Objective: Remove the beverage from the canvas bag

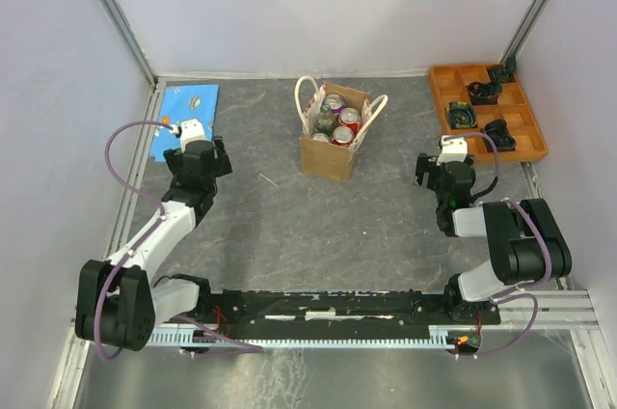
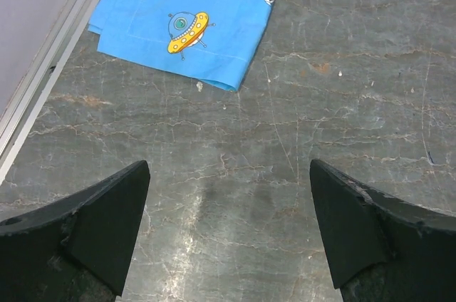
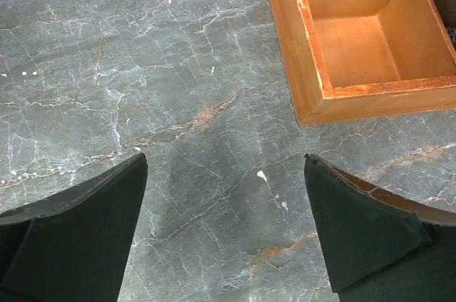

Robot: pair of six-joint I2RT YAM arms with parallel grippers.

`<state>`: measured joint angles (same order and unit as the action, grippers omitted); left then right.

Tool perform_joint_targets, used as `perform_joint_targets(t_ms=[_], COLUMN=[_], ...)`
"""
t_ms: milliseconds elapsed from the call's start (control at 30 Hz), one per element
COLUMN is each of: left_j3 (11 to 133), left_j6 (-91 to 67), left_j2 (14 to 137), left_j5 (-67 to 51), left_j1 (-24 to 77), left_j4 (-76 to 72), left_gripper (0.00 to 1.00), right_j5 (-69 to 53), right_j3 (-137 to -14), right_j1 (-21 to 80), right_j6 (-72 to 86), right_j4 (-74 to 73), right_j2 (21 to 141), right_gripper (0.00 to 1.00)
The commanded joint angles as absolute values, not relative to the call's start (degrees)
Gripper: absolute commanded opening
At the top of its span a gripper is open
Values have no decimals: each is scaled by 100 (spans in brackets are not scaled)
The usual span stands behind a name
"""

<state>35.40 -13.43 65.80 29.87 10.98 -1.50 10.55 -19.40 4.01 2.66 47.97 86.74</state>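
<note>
No writing can be read on the cans [image 1: 337, 120]; their labels are too small, showing red, silver and purple. They stand upright inside the canvas bag [image 1: 328, 160], a boxy tan-brown bag with two cream loop handles [image 1: 378, 112], open-topped on the grey marbled counter [image 1: 289, 235]. Right of the bag and further back, an orange tray [image 3: 291, 31] holds small dark objects in several compartments. Left of the bag lies a blue cloth [image 2: 192, 10] printed with a cartoon flying saucer. The left pincer [image 2: 229, 224] hangs left of the bag, spread wide and holding nothing. The right pincer [image 3: 224, 224], right of the bag, is likewise spread and holds nothing.
</note>
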Motion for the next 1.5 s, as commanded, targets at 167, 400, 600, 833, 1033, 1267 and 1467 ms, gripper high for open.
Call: perform_joint_targets(t_ms=[167,400,600,833,1033,1267,1467], left_j3=[3893,4013,4808,6458,7310,8014,8408], left_j6=[-1353,-1237,-989,-804,-328,136,205], left_j2=[6238,6158,6455,7483,7979,8599,9078], left_j5=[2765,2554,1681,351,-71,-416,-807], left_j1=[1145,1159,1329,1831,2521,3154,3499], left_j4=[-165,-64,366,1143,1147,1197,1277], left_gripper=[99,99,99,99,99,73,37], right_j5=[1028,1028,1028,1028,1028,1028,1028], right_j3=[-2118,-2113,-2118,-2118,-2117,-2118,-2118], right_j1=[383,386,379,371,374,377,376], right_j6=[185,185,195,190,190,190,183], right_j4=[4939,4939,4935,4936,4934,4934,4932], right_j2=[8680,8679,8682,8677,8677,8683,8683], right_gripper=[99,99,99,99,99,99,99])
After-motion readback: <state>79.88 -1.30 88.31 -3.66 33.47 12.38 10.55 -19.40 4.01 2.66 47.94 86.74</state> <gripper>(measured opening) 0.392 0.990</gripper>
